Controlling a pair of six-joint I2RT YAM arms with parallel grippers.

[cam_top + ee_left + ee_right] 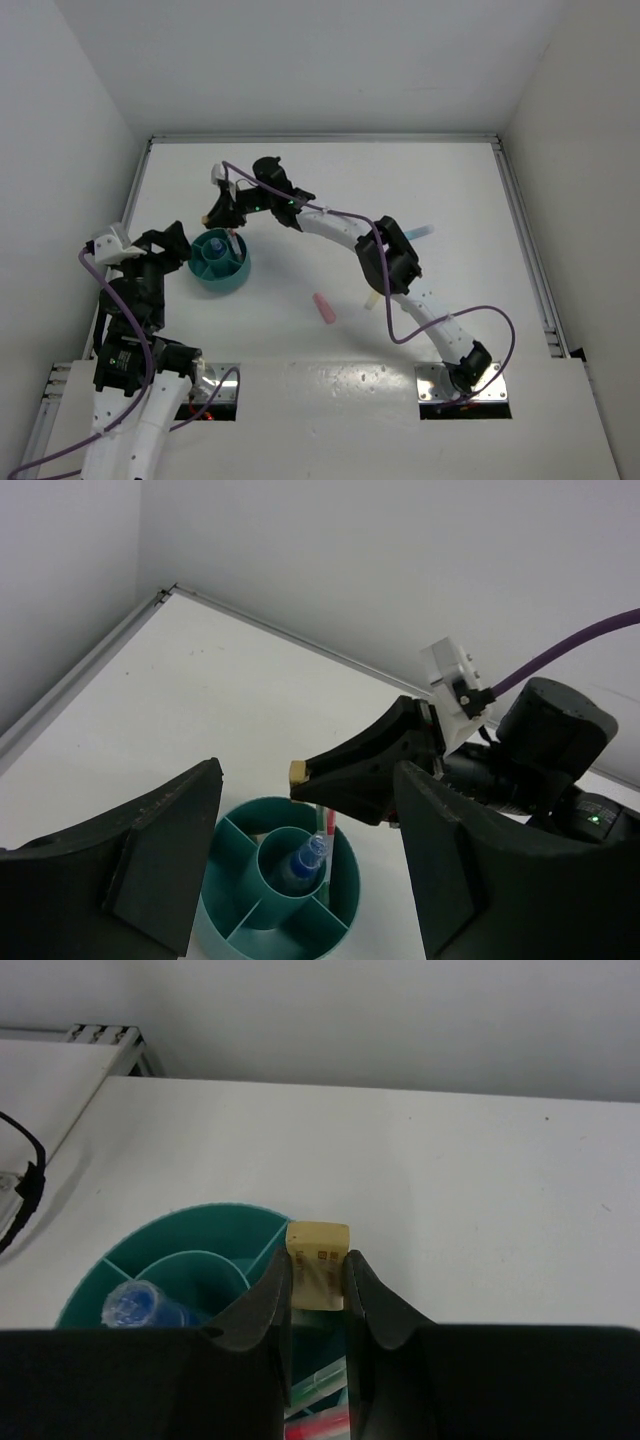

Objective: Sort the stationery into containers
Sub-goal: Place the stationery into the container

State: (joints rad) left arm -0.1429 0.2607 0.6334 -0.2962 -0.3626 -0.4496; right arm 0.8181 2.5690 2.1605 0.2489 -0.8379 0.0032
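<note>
The dark-teal cup (238, 275) has a round middle well and outer compartments. My right gripper (215, 213) is shut on a small cream eraser (318, 1260) and holds it just above the cup's far rim (200, 1218). The eraser also shows in the left wrist view (297, 773). A blue-capped clear tube (310, 858) stands in the middle well. A green pen and a red-pink pen (326, 825) lean in an outer compartment. My left gripper (178, 250) is open and empty, its fingers high above the table.
A pink marker (325, 308) lies right of the cup. A pale yellow marker (370, 300) and a light blue item (422, 231) show beside the right arm, partly hidden. A raised rail (130, 200) runs along the table's left edge.
</note>
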